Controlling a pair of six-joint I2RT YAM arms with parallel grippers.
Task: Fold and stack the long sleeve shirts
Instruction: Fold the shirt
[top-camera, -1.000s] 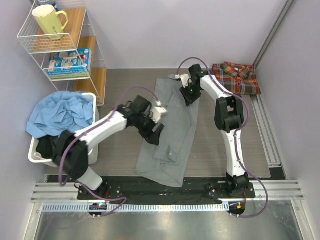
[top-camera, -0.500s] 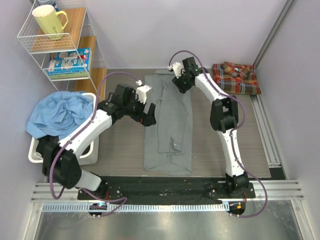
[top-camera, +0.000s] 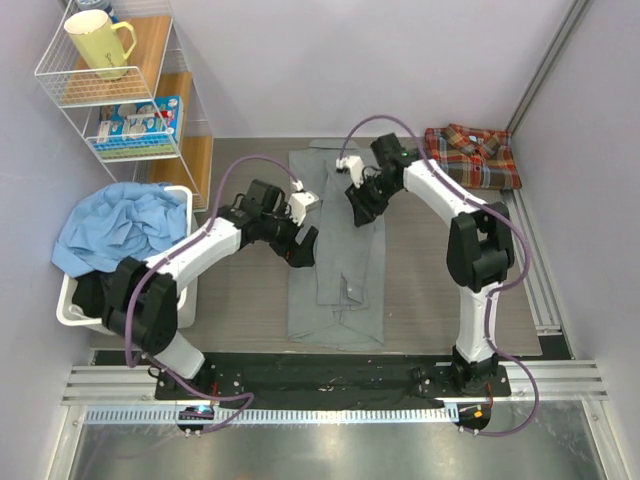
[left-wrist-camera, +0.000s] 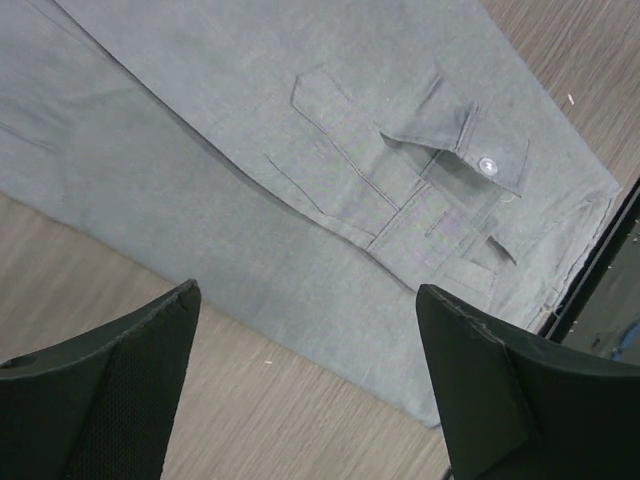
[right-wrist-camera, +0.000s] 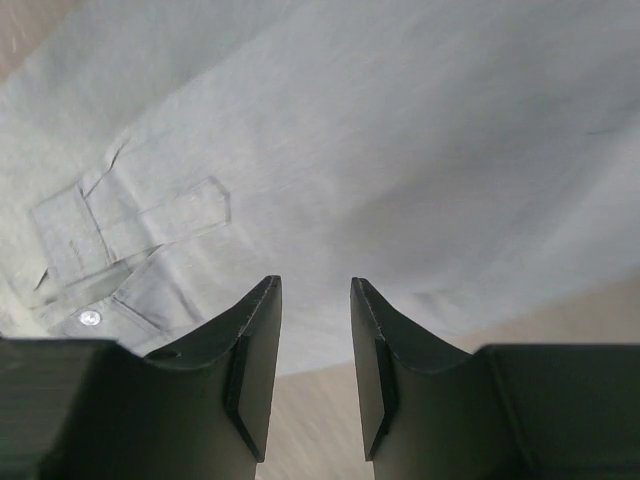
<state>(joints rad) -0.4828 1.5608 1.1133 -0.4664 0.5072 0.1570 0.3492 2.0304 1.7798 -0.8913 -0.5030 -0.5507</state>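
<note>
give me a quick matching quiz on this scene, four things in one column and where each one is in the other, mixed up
Things:
1. grey shirt
2. plaid shirt
3. yellow mug
4. blue cloth

Places:
A. on the top shelf of the wire rack
B. heaped in the white bin on the left
C. folded at the far right of the table
D. laid out long in the middle of the table

Pairs: 1-D, 2-C, 3-A, 4-B

One fixed view high overhead, two wrist views close above the same grey shirt (top-camera: 335, 285)
</note>
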